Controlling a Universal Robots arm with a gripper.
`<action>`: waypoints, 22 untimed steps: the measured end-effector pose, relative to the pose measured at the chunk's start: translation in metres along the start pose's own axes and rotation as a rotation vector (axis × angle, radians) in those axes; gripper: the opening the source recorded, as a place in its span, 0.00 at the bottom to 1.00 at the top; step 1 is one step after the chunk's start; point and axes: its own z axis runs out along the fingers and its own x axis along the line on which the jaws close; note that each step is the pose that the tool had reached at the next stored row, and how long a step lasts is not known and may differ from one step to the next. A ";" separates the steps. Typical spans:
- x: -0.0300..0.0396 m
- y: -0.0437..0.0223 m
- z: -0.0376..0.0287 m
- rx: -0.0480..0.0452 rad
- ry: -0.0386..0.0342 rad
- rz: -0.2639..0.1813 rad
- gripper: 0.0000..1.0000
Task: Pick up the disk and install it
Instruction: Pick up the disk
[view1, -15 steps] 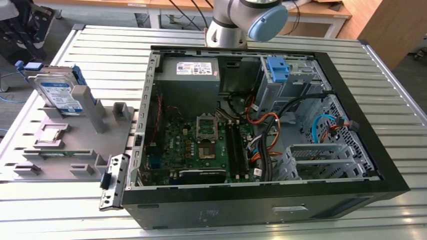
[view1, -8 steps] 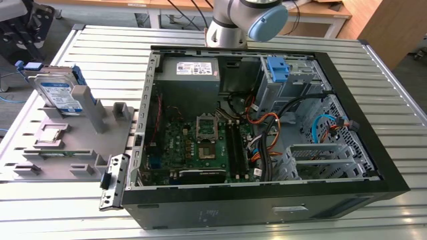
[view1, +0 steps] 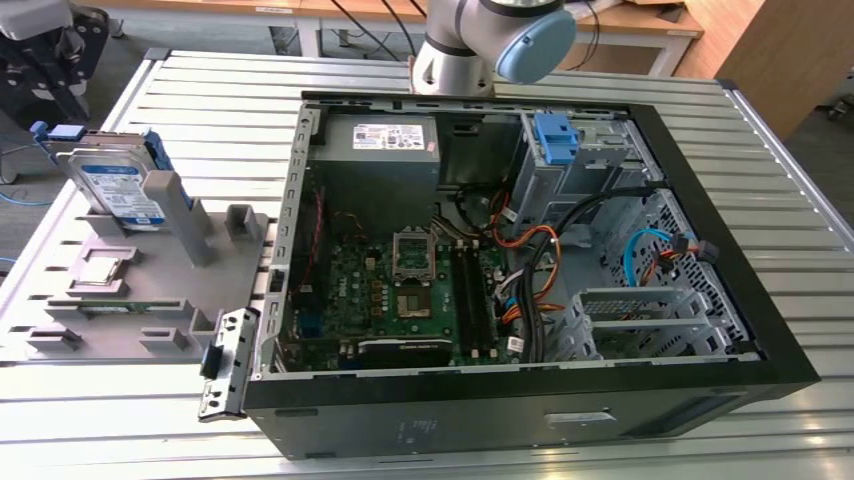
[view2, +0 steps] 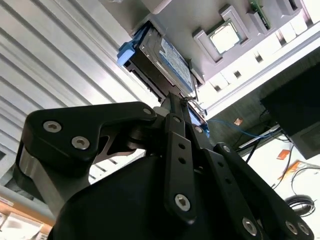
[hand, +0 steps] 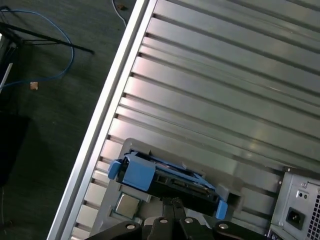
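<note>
- Bearing everything on a slatted metal table (view1: 200, 90).
- Taking up the table's middle with an open computer case (view1: 534, 400).
- Seating a grey holder (view1: 167, 275) along the table's edge at the exterior view's left.
- Standing the disk (view1: 118, 185) on edge in that holder.
- Hovering the gripper (view2: 176, 97) close by the disk, fingers pressed together.

In the exterior view soft, even light falls from above, so the slatted table (view1: 761, 180) reads bright with a mild sheen on its ribs. The inside of the computer case (view1: 534, 420) is dimmer, with shade pooled under its wall toward the exterior view's left. In the first wrist view pinkish-white glare streaks the slats near the table's edge beside a dark floor (hand: 45, 125). In the second wrist view the black gripper (view2: 176, 97) carries faint highlights, the processor chip (view2: 223, 37) glints, and the floor washes out almost white.
</note>
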 end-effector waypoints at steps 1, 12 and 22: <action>0.0000 0.0000 0.0001 -0.0004 0.0011 -0.018 0.11; 0.0000 -0.0001 0.0009 -0.0050 0.0136 -0.219 0.11; 0.0000 -0.0001 0.0018 -0.0091 0.0248 -0.400 0.11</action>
